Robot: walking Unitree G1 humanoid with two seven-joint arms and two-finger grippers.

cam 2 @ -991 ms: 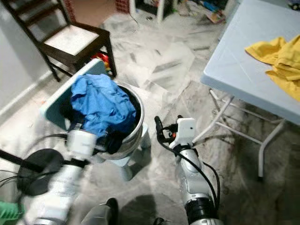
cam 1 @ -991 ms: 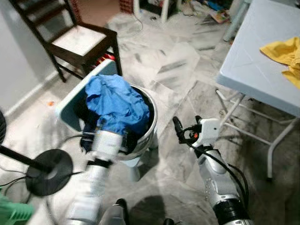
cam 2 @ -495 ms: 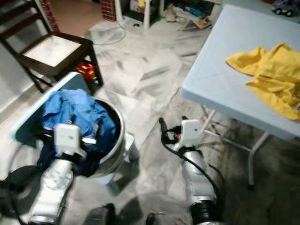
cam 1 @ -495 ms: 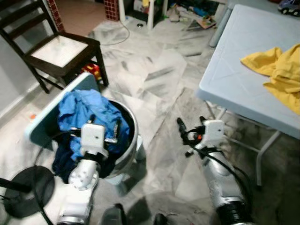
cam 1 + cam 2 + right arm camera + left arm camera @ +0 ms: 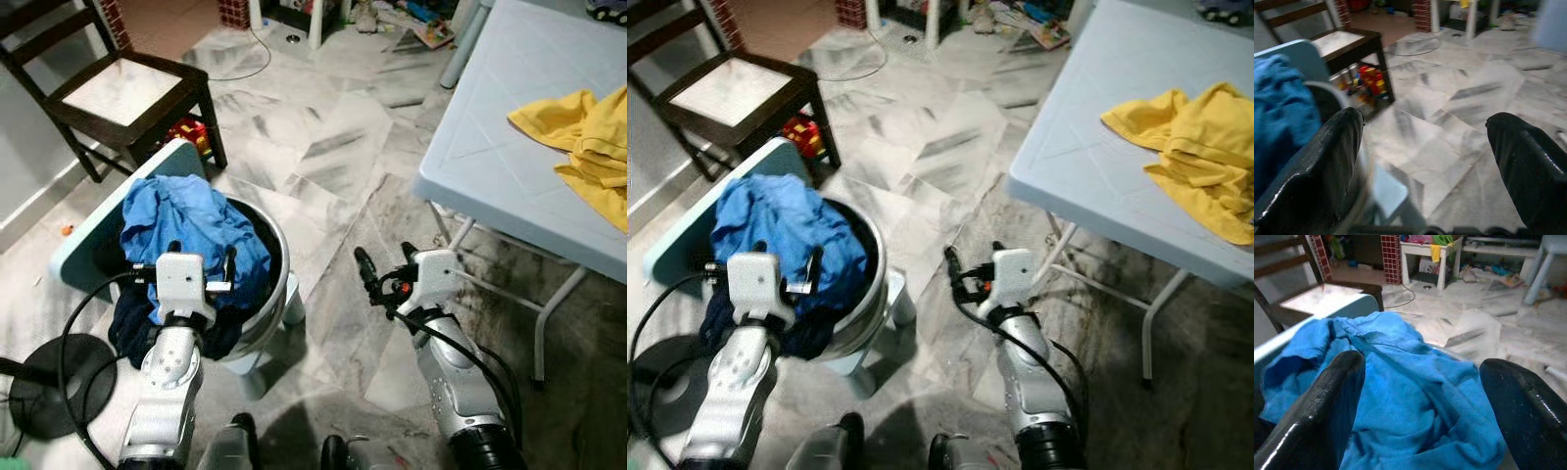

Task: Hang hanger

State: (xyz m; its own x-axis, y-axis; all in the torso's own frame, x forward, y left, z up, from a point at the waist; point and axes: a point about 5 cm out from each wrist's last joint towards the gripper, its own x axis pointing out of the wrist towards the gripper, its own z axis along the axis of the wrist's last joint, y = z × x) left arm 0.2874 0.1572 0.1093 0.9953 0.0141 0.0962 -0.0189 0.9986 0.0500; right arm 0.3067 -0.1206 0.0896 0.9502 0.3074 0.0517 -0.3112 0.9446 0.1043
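Observation:
A blue garment (image 5: 196,220) is heaped in a round white laundry basket (image 5: 281,294) on a pale blue plastic chair at my left. My left gripper (image 5: 202,257) hovers open just above the near side of the heap, and in the left wrist view its fingers (image 5: 1327,416) frame the blue garment (image 5: 1415,401) with nothing between them. Over bare marble floor to the right of the basket, my right gripper (image 5: 385,262) is held open and empty. In the right wrist view the right gripper (image 5: 1425,117) looks past the basket toward a dark chair (image 5: 1347,44).
A pale blue folding table (image 5: 490,147) at the right carries a yellow garment (image 5: 578,122). A dark wooden chair (image 5: 118,93) stands at the back left with a red toy (image 5: 186,132) beneath it. A black round stand base (image 5: 49,377) and cable lie beside the basket.
The whole view shifted and sharpened as the camera moved. My left gripper stays over the blue garment, at about the same height above the basket. The right gripper holds roughly the same pose.

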